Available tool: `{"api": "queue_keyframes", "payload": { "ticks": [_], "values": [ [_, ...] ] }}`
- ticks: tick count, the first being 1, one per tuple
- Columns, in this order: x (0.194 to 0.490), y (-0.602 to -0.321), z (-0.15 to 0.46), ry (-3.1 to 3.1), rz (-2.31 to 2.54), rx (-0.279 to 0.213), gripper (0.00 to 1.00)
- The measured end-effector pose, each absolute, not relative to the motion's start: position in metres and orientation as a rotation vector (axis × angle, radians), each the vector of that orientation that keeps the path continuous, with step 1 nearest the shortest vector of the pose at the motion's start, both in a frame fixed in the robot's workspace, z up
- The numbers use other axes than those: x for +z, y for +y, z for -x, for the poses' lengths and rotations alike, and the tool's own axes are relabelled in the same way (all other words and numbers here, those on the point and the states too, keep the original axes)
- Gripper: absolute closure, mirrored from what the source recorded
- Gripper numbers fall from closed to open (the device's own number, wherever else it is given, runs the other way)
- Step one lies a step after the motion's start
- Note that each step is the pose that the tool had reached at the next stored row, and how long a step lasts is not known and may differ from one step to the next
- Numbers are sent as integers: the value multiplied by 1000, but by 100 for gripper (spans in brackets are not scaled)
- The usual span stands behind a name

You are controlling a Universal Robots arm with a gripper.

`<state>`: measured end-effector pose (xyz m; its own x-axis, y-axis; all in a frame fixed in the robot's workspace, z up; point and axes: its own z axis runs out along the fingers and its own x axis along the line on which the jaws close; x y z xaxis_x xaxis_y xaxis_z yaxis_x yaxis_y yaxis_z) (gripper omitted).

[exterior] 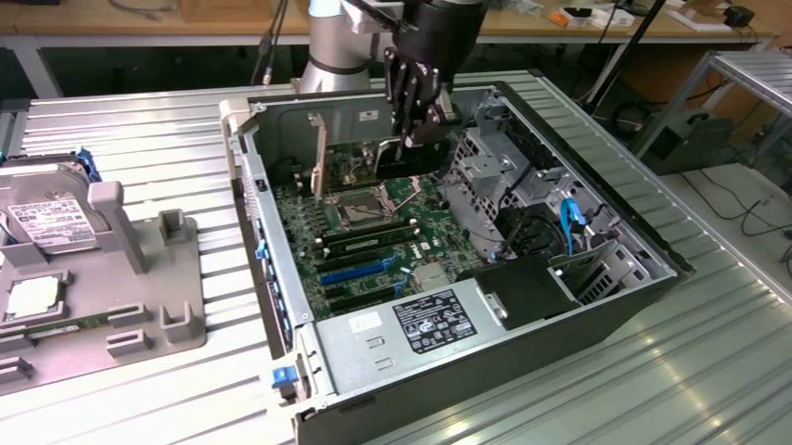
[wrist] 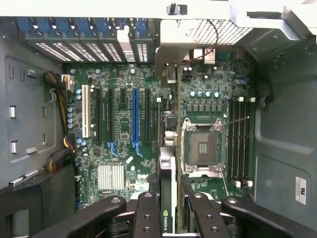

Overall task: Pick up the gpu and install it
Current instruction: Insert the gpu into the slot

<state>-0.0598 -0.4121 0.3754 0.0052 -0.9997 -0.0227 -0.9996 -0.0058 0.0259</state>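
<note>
My gripper (exterior: 415, 130) hangs inside the open computer case (exterior: 644, 278), shut on the gpu (exterior: 402, 159). The card is held on edge above the motherboard (exterior: 415, 243), its black cover facing the exterior camera and its silver bracket (exterior: 319, 153) toward the case's rear wall. In the wrist view the gpu (wrist: 167, 173) shows edge-on between the black fingers (wrist: 146, 218), with its bracket (wrist: 171, 54) to the right of the slot openings. It hovers beside the processor socket (wrist: 202, 147), apart from the blue expansion slot (wrist: 134, 119). I cannot tell whether its lower edge touches the board.
A grey fixture (exterior: 148, 278) at the exterior view's left carries a silver hard drive (exterior: 50, 227) and a narrow green memory stick (exterior: 62, 324). Inside the case sit the power supply (exterior: 433, 320), a drive cage (exterior: 495, 167) and blue cables (exterior: 572, 222). Ribbed metal table all around.
</note>
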Motion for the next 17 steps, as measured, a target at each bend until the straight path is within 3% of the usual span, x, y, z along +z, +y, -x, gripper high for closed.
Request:
{"api": "queue_keyframes", "payload": {
  "ticks": [17],
  "values": [
    [352,-412,61,-2248,-2185,-47,73]
  ]
}}
